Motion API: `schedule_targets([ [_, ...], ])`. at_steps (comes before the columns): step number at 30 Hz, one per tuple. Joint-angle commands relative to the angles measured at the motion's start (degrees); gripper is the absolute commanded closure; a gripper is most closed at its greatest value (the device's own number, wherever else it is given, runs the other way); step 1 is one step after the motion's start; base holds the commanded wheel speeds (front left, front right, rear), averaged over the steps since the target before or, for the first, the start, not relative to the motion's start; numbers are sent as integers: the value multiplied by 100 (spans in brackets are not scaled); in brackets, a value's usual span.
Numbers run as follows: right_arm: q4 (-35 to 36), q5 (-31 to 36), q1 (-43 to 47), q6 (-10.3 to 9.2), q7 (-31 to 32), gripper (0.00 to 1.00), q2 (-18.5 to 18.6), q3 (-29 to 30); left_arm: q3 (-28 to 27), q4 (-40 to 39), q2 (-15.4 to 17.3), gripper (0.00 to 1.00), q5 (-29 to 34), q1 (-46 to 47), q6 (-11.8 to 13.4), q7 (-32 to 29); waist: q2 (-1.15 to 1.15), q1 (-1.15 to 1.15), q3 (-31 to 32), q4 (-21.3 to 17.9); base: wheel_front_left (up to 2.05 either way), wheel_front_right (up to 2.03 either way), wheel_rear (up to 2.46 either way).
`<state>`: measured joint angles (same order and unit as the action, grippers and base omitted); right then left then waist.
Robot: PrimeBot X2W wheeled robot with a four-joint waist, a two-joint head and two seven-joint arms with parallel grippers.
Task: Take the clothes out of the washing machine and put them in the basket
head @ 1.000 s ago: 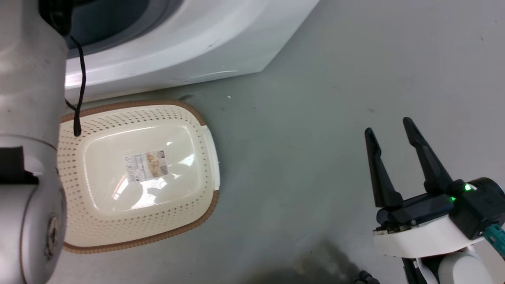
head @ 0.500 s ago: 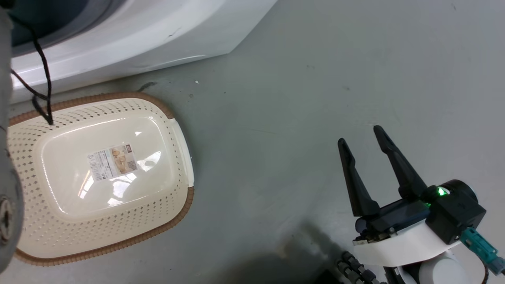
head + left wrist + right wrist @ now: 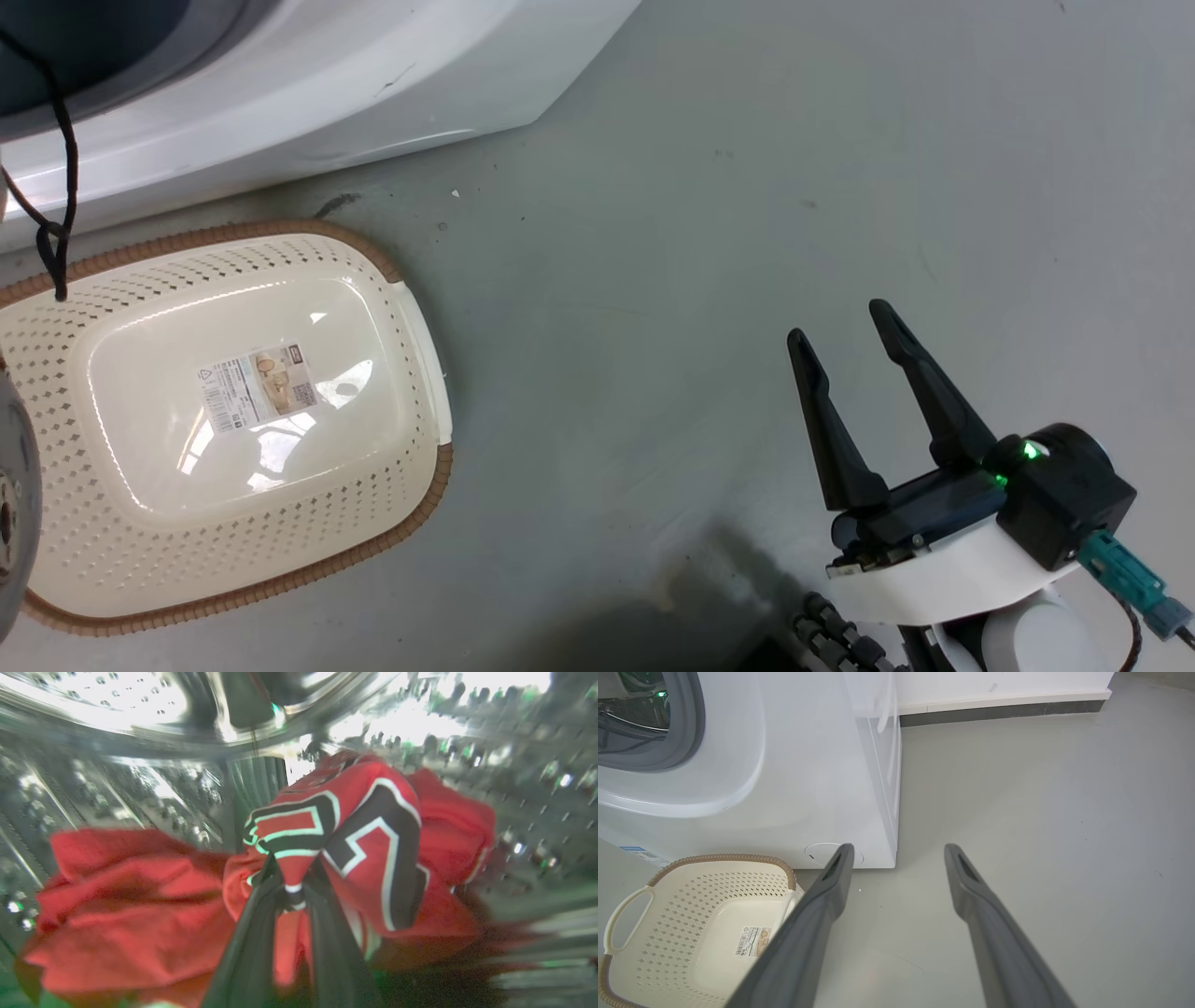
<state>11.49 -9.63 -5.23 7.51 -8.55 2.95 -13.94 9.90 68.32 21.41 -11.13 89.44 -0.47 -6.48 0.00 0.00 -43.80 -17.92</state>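
Inside the perforated steel drum [image 3: 140, 723] of the washing machine [image 3: 308, 84] lie the clothes. My left gripper [image 3: 292, 891] is shut on a fold of the red jersey [image 3: 369, 840], which has black-and-white numbers. The plainer red garment [image 3: 126, 914] is bunched to its left. The cream basket [image 3: 233, 231] stands empty on the floor just in front of the machine, also seen as the basket [image 3: 724, 857] in the right wrist view. My right gripper [image 3: 838, 322] hangs open over bare floor, well to the right of the basket, holding nothing.
A black cable [image 3: 62, 177] dangles from my left arm [image 3: 9, 504] over the basket's far rim. Grey floor [image 3: 700, 233] stretches to the right of the machine. A wall with a dark skirting [image 3: 999, 711] runs behind, and the grey porthole rim [image 3: 693, 723] shows at upper left.
The head camera has shifted, so basket and machine sit further left and far less of my left forearm shows. My right gripper stays open with nothing in it.
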Motion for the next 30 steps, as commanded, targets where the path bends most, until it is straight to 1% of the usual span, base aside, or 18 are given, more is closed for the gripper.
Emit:
schedule_targets([
  [1,-7,-15,-113,-4,-43,0,-13,21,7,-105,52,100,36,-120,61,291,0,0,55,13,0,0,0],
  [7,-88,-26,-150,-4,-29,0,-13,136,-92,-315,34,100,-89,-516,241,1562,0,0,365,92,0,0,0],
  [8,-101,-33,-153,-4,-12,0,-13,166,-152,-320,16,100,-158,-681,257,1855,0,0,492,120,0,0,0],
  [10,-124,-36,-143,-4,6,0,-13,197,-217,-356,-21,100,-238,-883,254,2039,0,0,647,152,0,0,0],
  [15,-194,-36,-78,-4,34,0,-12,254,-418,-582,-124,100,-446,-1473,179,2174,0,0,1061,245,0,0,0],
  [18,-251,-36,-12,-4,53,0,-13,295,-591,-1033,-163,100,-524,-1984,235,2178,0,0,1342,328,0,0,0],
  [20,-298,-17,29,-4,68,0,-12,315,-710,-1305,-185,100,-567,-2386,227,2177,0,0,1538,376,0,0,0],
  [25,-335,5,129,-4,122,0,-12,419,-864,-1797,-268,100,-528,-3146,135,2174,0,0,1962,519,0,0,0],
  [30,-371,1,239,-4,204,0,-12,474,-962,-2129,-375,100,-469,-3773,11,2174,0,0,2361,682,0,0,0],
])
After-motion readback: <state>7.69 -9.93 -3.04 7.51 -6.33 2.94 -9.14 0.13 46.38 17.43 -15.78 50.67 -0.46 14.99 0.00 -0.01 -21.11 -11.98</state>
